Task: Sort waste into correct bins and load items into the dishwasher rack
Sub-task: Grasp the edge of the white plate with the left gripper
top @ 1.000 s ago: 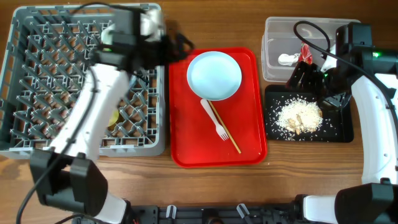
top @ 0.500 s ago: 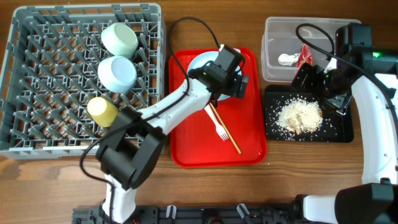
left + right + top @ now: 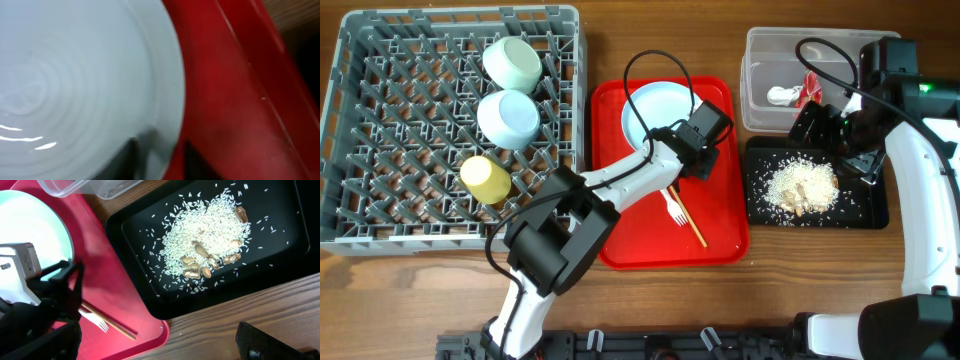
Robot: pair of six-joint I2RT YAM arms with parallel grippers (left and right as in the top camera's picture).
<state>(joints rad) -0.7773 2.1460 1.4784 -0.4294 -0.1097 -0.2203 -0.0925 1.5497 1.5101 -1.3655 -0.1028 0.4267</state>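
The plate (image 3: 645, 112) is pale blue, round, glossy and faintly ringed, lying flat on the red tray (image 3: 720, 225). Its right rim sits between the parted fingers of the left pincer (image 3: 161, 159), not visibly squeezed. Half a second ago that pincer hung further in over the plate; it has since shifted out to the rim. The right pincer (image 3: 820, 120) has not moved, and it is open and empty.

We found the plate (image 3: 75, 70) glossy, its surface catching white highlights; the red tray (image 3: 235, 115) looked smooth plastic with a dull sheen; the black tray (image 3: 290, 255) seemed matt; the table (image 3: 210, 335) showed wood grain; the tub (image 3: 760, 75) was clear plastic.
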